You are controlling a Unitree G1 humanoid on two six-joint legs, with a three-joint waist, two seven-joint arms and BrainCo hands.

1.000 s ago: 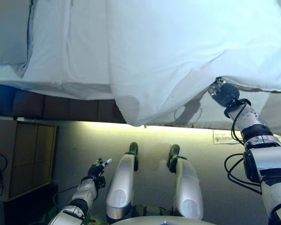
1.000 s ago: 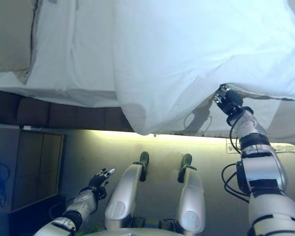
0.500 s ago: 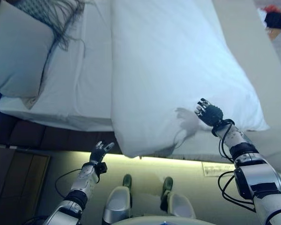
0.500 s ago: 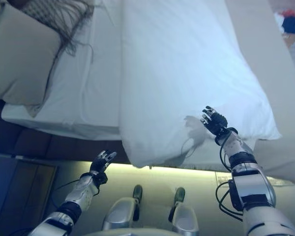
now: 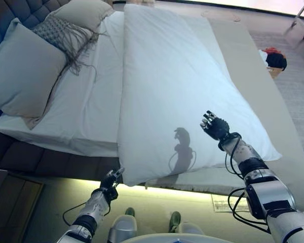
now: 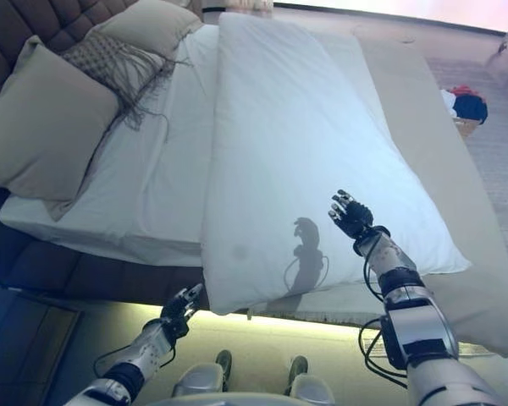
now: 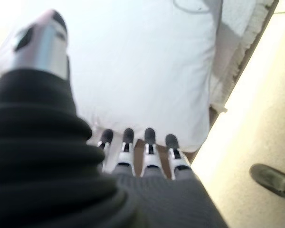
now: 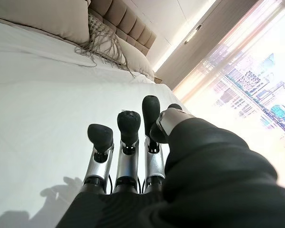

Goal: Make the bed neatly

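A white duvet [image 5: 167,86] lies folded lengthwise down the middle of the bed, its near corner hanging over the bed's side. A bare white sheet [image 5: 93,96] shows to its left. My right hand [image 5: 214,126] is nearly closed and empty, held just above the duvet's near right part, and casts a shadow on it. In the right wrist view its fingers [image 8: 128,142] are curled over the duvet [image 8: 38,128]. My left hand [image 5: 111,179] is open and empty, just below the duvet's hanging near corner [image 7: 142,61].
A large pillow [image 5: 25,71], a fringed cushion [image 5: 66,35] and another pillow [image 5: 86,11] lie at the head against the dark tufted headboard [image 5: 5,17]. A beige cover [image 5: 253,76] runs along the bed's right side. A basket of clothes [image 5: 273,61] stands on the floor beyond.
The camera has tilted up over the bed. My right hand has come off the duvet's hanging edge and is now above its top. My left hand has risen toward the near corner.
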